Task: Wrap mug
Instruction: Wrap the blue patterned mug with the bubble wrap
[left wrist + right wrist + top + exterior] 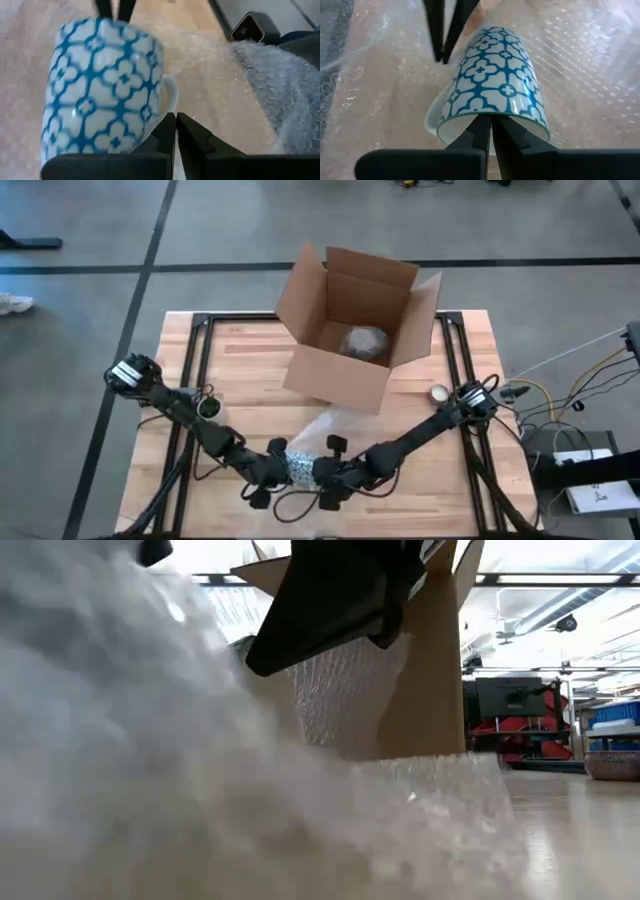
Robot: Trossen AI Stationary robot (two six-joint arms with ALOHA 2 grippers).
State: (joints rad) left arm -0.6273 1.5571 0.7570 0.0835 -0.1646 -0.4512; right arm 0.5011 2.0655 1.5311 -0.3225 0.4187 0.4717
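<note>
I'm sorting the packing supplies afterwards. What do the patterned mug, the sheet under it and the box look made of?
The mug looks like glazed ceramic: a glossy blue-and-white pattern with light glints. The sheet is clear bubble wrap, with rows of small bubbles showing. The box looks like plain brown cardboard, matte, with folded-open flaps.

I see a white mug (102,87) with a blue flower pattern, very close up. My left gripper (175,131) has its two dark fingers (162,137) pressed together right by the mug's handle (171,95). Bubble wrap (210,75) lies under it all.
</note>
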